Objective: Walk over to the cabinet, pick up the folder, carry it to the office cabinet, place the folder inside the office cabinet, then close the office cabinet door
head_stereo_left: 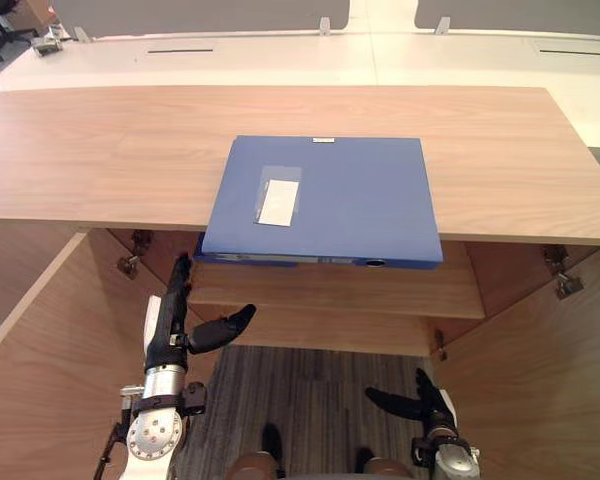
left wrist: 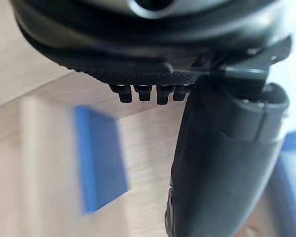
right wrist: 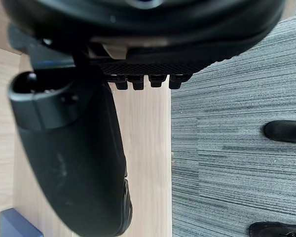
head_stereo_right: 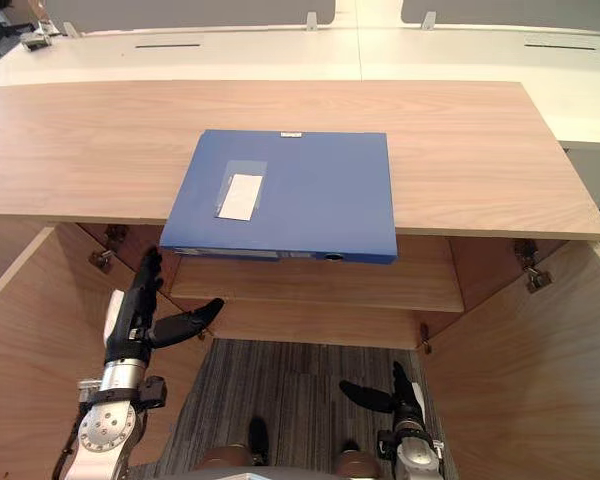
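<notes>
Hanging below the front edge of the cabinet (head_stereo_left: 90, 150), your left robot hand (head_stereo_left: 170, 332) and right robot hand (head_stereo_left: 428, 405) spread wide, empty; the folder (head_stereo_left: 325, 200) overhangs that edge.

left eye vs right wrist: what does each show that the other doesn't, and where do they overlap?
Left eye view, beyond the right wrist view: the whole blue folder flat on the cabinet top, front edge overhanging; both cabinet doors open; the left hand open below the folder's left front corner.
Right wrist view, beyond the left eye view: a close look at the right hand, fingers straight, holding nothing.
Both: the right hand and grey carpet; the wrist view's blue corner is probably the folder.
</notes>
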Motion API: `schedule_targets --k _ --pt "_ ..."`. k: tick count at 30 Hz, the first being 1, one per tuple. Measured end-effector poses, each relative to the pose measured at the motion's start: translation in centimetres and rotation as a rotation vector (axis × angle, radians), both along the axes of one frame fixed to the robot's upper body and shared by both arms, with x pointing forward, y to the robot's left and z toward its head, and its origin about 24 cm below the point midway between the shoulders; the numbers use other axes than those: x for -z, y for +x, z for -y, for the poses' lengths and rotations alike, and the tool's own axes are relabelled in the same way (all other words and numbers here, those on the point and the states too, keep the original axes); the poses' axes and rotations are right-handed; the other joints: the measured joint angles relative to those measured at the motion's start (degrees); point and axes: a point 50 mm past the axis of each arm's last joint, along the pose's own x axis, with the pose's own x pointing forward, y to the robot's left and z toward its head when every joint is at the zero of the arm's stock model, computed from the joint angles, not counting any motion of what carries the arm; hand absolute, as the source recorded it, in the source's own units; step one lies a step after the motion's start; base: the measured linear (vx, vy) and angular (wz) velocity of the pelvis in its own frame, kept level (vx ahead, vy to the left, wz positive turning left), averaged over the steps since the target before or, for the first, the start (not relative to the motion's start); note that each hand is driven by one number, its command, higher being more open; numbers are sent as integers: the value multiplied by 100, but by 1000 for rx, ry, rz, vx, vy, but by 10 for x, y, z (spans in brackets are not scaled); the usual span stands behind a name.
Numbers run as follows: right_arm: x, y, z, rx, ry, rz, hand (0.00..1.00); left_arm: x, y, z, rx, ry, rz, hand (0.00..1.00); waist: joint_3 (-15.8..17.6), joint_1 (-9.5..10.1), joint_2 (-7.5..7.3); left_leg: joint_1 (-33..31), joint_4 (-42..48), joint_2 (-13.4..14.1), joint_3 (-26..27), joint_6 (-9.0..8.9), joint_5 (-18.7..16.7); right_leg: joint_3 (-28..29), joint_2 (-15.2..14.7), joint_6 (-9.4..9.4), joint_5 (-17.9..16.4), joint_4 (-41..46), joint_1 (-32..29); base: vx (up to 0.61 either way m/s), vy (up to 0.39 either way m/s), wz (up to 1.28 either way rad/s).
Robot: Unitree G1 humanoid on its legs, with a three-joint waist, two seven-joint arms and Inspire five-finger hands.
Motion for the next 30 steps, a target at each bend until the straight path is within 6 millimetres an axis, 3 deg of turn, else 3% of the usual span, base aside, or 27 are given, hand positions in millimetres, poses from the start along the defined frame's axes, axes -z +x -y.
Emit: schedule_targets --k 6,14,22,25,30 --pt "7 -17 -3 -49 -21 -58 100 -34 -11 10 17 180 149 100 -177 21 24 99 -235 20 -24 -54 82 26 51 42 -27 -67 32 -22 -6 1" --pt "9 -19 -8 -78 -32 -68 100 -78 -13 23 21 387 382 100 -226 -12 9 236 -235 8 -46 -27 101 36 44 56 -8 -75 203 -10 -1 0" --pt "10 -18 -14 -159 -26 -69 100 -78 8 64 321 692 482 100 -392 -142 1 287 -270 51 75 -48 109 219 87 45 7 -87 162 -45 -7 -8" --pt "9 -18 -13 -182 -32 -70 100 -69 18 67 367 779 453 100 -478 -264 1 282 -271 73 188 -49 108 323 106 37 23 -91 101 15 -12 -19" --pt "10 -20 -10 -187 -30 -76 100 -58 35 65 386 915 399 100 -490 -310 -31 281 -273 104 271 -58 101 427 145 13 46 -94 56 14 -12 -12"
